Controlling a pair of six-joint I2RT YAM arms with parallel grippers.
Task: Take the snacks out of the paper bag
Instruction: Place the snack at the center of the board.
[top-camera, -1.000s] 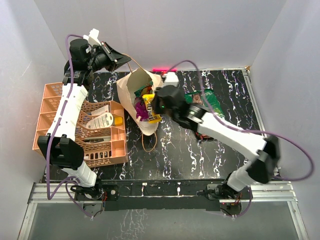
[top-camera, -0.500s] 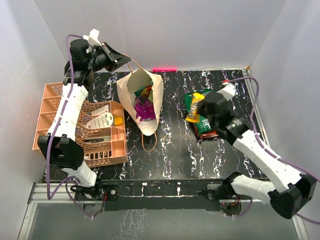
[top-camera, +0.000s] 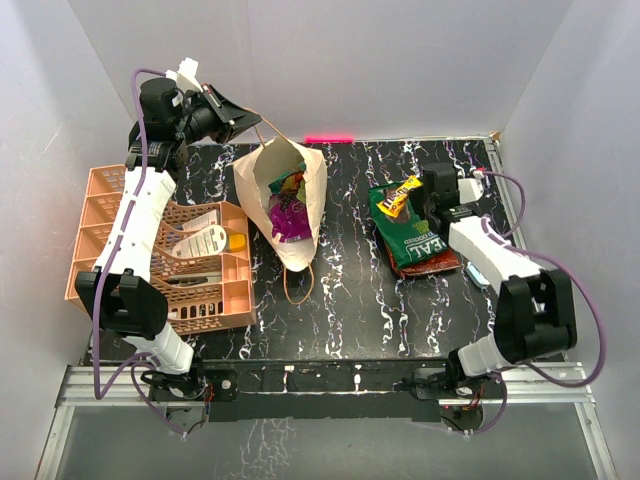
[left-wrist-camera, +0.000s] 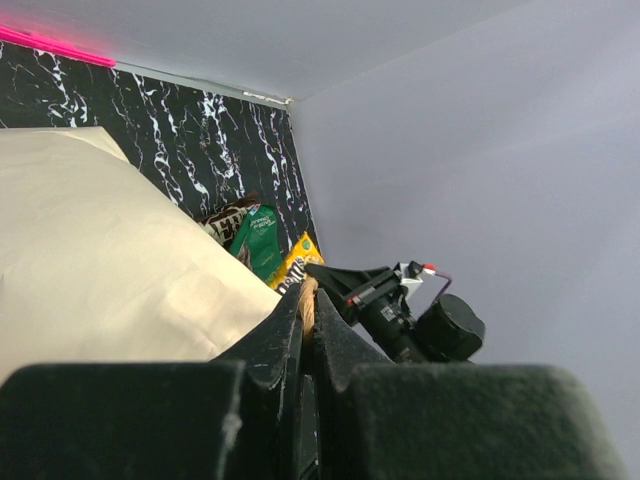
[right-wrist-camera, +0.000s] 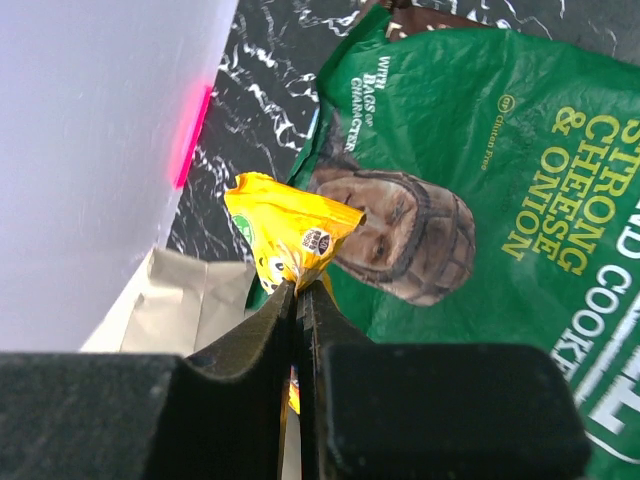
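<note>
Over the far-left corner of the table (top-camera: 350, 300), in the top view, the left gripper (top-camera: 243, 122) is holding one thin handle (top-camera: 268, 135) of the paper bag (top-camera: 312, 195), with its jaws clenched on it. The bag is sitting left of centre with its mouth gaping upward, just beside the orange basket (top-camera: 105, 200). A magenta-purple packet (top-camera: 290, 216) and a green-and-yellow packet (top-camera: 288, 183) are lying inside it. Well apart to the right, the right gripper (top-camera: 413, 190) is pinching a yellow packet (top-camera: 398, 197) over a green packet (top-camera: 408, 235) that is resting flat on the table. A dark brown packet (top-camera: 443, 266) is showing beneath the green packet's near edge.

In the left wrist view, the left gripper (left-wrist-camera: 305, 300) is pressing its jaws together on the tan handle (left-wrist-camera: 308, 290). The cream side of the bag (left-wrist-camera: 90, 250) is filling the left of the frame. Beyond it, the green packet (left-wrist-camera: 258, 238), the yellow packet (left-wrist-camera: 297, 262) and the dark brown packet (left-wrist-camera: 226, 218) are showing, with the right gripper (left-wrist-camera: 318, 270) at the yellow one.

In the right wrist view, the right gripper (right-wrist-camera: 297, 290) is grasping the lower end of the yellow packet (right-wrist-camera: 290, 228), its jaws tight on the foil. The packet is standing up in front of the green packet's (right-wrist-camera: 480, 180) printed face; contact between the two cannot be judged. A corner of the paper bag (right-wrist-camera: 190, 300) is showing at lower left.
</note>
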